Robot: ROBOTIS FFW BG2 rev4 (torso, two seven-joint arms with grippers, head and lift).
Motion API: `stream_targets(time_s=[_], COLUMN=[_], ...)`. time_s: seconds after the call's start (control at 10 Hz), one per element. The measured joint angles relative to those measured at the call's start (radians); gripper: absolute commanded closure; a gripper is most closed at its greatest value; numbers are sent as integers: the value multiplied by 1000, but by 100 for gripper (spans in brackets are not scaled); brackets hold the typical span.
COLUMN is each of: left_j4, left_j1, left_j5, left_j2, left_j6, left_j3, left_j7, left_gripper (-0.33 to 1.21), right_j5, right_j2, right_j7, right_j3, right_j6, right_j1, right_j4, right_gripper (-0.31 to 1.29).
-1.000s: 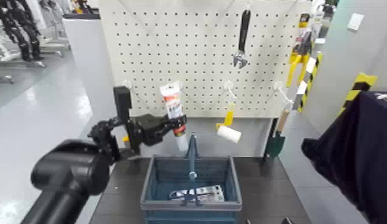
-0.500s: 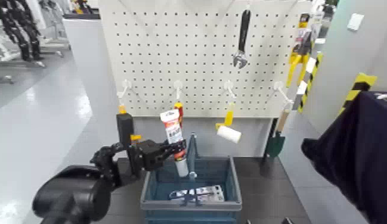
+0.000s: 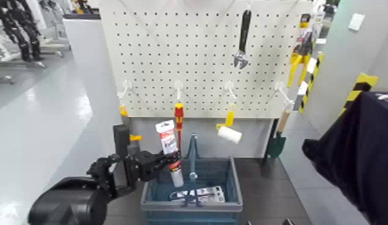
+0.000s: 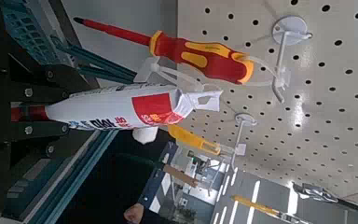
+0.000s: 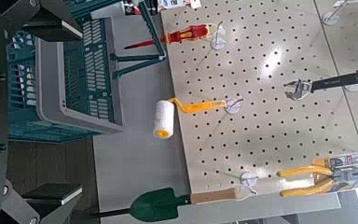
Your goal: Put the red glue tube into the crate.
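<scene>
left gripper (image 3: 162, 163), jaws clamped on the red glue tube (image 3: 168, 148), has lowered it, nozzle below the jaws, nearly inside the crate (image 3: 232, 202); release looks near. right gripper's jaws: open.

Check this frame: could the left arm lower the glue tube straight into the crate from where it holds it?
Probably yes. The left gripper holds the red glue tube nozzle down over the crate, on its left side. The upright blue handle stands beside the tube, not under it.
</scene>
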Motion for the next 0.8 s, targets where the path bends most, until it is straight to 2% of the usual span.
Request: stream_targets(time_s=[0.3, 0.4, 0.6, 0.7, 0.8], left_j4=[18, 21, 22, 21, 20], left_j1=[4, 5, 6, 6, 6], left_j5=[-8, -11, -13, -15, -16], left_j2=[-2, -2, -3, -4, -3], left_j6=[-1, -1, -3, -4, -2], left_j3=[6, 9, 14, 16, 17], left_j7=[0, 0, 2, 2, 2], left_gripper=[115, 92, 1, -10, -10], right_j5=[0, 0, 0, 1, 1], right_j2=[0, -1, -1, -1, -1], right_j7=[2, 3, 5, 5, 5], right_j3=[0, 0, 0, 0, 0], right_j6=[0, 0, 0, -1, -1], right_j1=[-1, -1, -2, -2, -2], right_j4=[0, 0, -1, -1, -2], right_gripper=[15, 15, 15, 15, 15])
